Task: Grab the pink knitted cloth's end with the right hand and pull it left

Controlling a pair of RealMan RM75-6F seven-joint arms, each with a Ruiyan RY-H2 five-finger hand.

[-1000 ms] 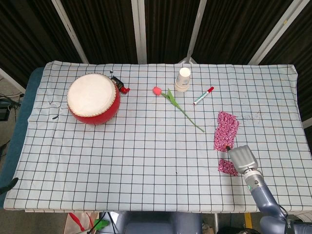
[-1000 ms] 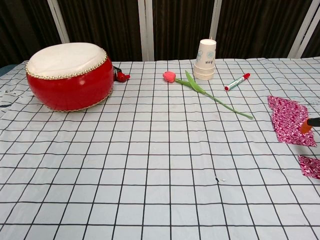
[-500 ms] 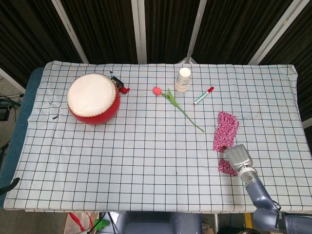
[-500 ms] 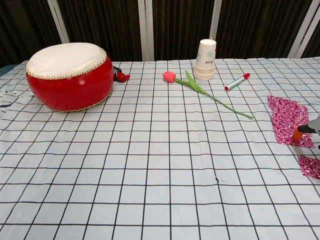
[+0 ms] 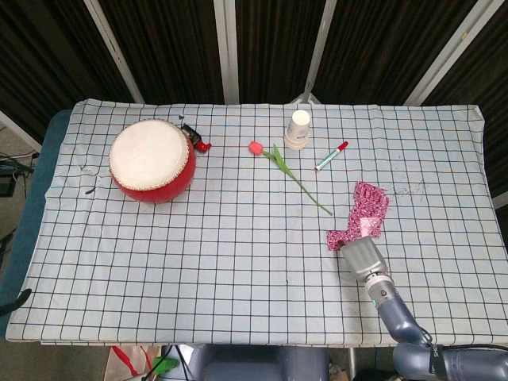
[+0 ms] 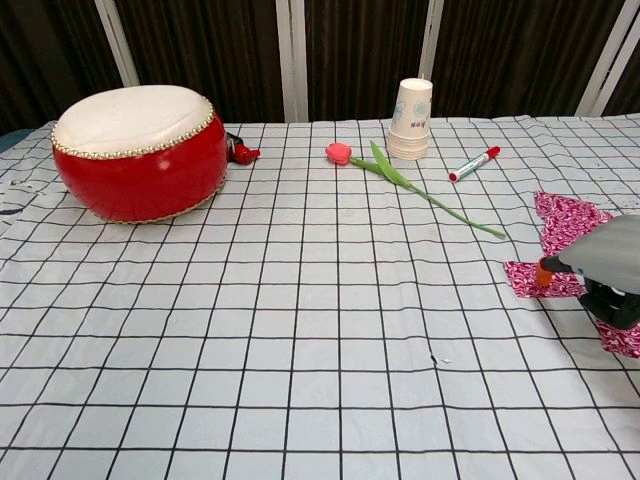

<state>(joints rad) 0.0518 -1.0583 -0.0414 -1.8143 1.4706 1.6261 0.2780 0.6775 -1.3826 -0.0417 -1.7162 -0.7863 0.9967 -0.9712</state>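
The pink knitted cloth (image 5: 366,208) lies at the right of the checked table; in the chest view the cloth (image 6: 568,221) sits at the far right. My right hand (image 5: 363,257) is at its near end and holds that end, which is folded over and dragged out to the left (image 5: 339,238). From the chest camera the right hand (image 6: 606,262) shows an orange fingertip pressed on the cloth's drawn-out corner (image 6: 524,279). A bit of pink cloth (image 6: 622,337) shows under the hand. My left hand's fingertip appears at the left edge of the head view.
A red drum (image 5: 152,160) stands at the back left with a small red object (image 5: 203,146) beside it. A stack of paper cups (image 5: 298,129), a tulip (image 5: 289,173) and a red marker (image 5: 331,156) lie at the back centre.
My right hand has moved left along the table, dragging the cloth's near end with it. The end now folds over and points left; the cloth's far part stays put.
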